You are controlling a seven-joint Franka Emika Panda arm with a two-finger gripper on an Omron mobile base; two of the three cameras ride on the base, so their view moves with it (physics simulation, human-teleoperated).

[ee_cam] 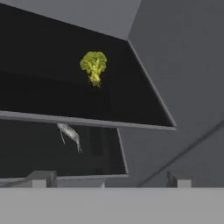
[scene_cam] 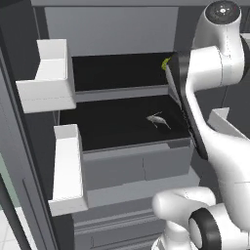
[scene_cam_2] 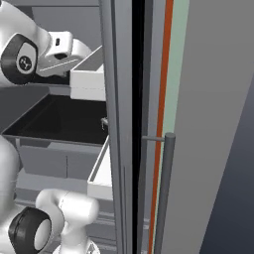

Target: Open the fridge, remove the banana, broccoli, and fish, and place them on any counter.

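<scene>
Fridge doors stand open, so the opening step looks done and the retrieval of the 3 items is in hand. The gripper's 2 finger tips sit spread wide at the bottom of the hand view, with nothing between them.

Inside are 2 dark shelves. The upper shelf carries the broccoli, a yellow-green floret standing toward the back right corner; in the left base view just a sliver of it peeks out beside the robot's arm. The lower shelf holds the fish, slim and silver-grey, lying on its right half, well apart from the front lip. White door bins hang on the open left door and appear to hold nothing. I cannot find the banana on either shelf from these angles.

My judgement is that the broccoli is the nearer target, since the hand camera looks almost straight at it. The next move calls for pushing the hand forward over the upper shelf's front edge, keeping clear of the fridge's right inner wall, then closing on a small, lumpy floret that could roll away.
</scene>
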